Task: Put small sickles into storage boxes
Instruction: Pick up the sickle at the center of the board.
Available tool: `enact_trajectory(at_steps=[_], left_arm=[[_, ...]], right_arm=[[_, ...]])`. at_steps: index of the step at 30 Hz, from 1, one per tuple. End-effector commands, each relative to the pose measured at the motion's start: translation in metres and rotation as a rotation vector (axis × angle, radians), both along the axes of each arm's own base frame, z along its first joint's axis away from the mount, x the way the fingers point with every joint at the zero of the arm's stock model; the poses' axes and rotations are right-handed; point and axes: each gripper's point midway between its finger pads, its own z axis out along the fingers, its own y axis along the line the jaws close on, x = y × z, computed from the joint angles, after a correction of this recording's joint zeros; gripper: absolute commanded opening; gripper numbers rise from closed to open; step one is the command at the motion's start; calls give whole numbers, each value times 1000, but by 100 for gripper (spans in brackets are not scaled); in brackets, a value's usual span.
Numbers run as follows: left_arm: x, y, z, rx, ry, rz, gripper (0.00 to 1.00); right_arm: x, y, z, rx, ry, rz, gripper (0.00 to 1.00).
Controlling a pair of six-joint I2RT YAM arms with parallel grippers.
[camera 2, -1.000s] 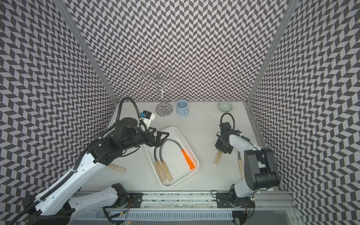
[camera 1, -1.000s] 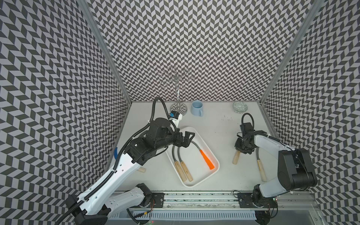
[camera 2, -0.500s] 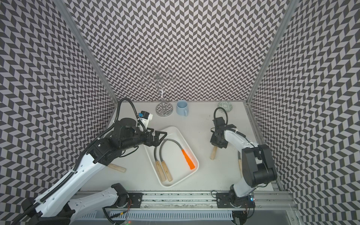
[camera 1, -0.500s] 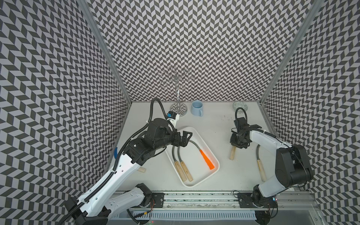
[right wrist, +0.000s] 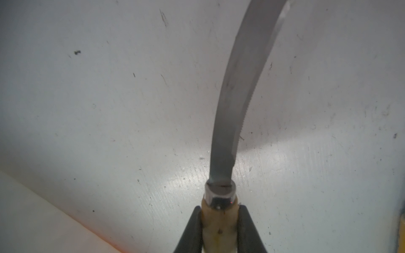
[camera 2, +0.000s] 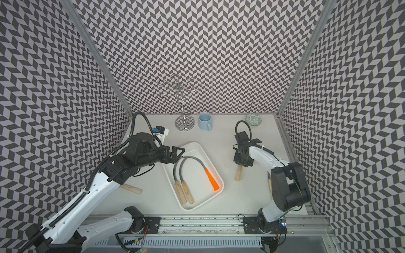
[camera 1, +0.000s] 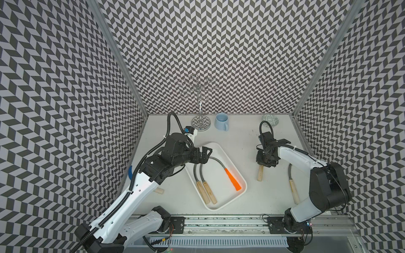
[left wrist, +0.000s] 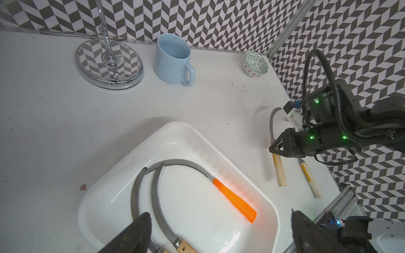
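Observation:
The white storage box (camera 1: 221, 146), a shallow tray, lies mid-table and holds two wooden-handled small sickles (camera 1: 206, 192) and an orange-handled one (camera 1: 233, 181). My left gripper (camera 1: 206, 153) hangs open over the tray's far left end; in the left wrist view its fingers straddle the tray (left wrist: 175, 127) with nothing between them. To the right of the tray, my right gripper (camera 1: 266, 163) is shut on the wooden handle of another sickle (camera 1: 260, 175), whose grey blade (right wrist: 236, 98) points away above the table. A further sickle (camera 1: 293, 192) lies near the right edge. A wooden handle (camera 2: 131, 188) shows under my left arm.
Along the back wall stand a chrome wire stand (camera 1: 200, 124), a light blue mug (camera 1: 221, 124) and a small green-patterned bowl (camera 1: 270, 120). A blue object (camera 1: 130, 173) lies at the left wall. Patterned walls close in three sides.
My right gripper has carried its sickle a little left, toward the tray. My left gripper has drawn back slightly along the tray's far end, still open.

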Motion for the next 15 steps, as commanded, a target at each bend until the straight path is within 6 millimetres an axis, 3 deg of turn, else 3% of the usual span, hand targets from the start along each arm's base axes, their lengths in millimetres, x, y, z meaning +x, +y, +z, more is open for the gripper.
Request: enact_trajectory(at_steps=[1,15], left_arm=[[-1,6,-14,-2,51,9,99],[7,20,-34,-30,102,40,99]], right_arm=[[6,4,20,-14,-55,24,19],[3,26,67,26,-118,88,19]])
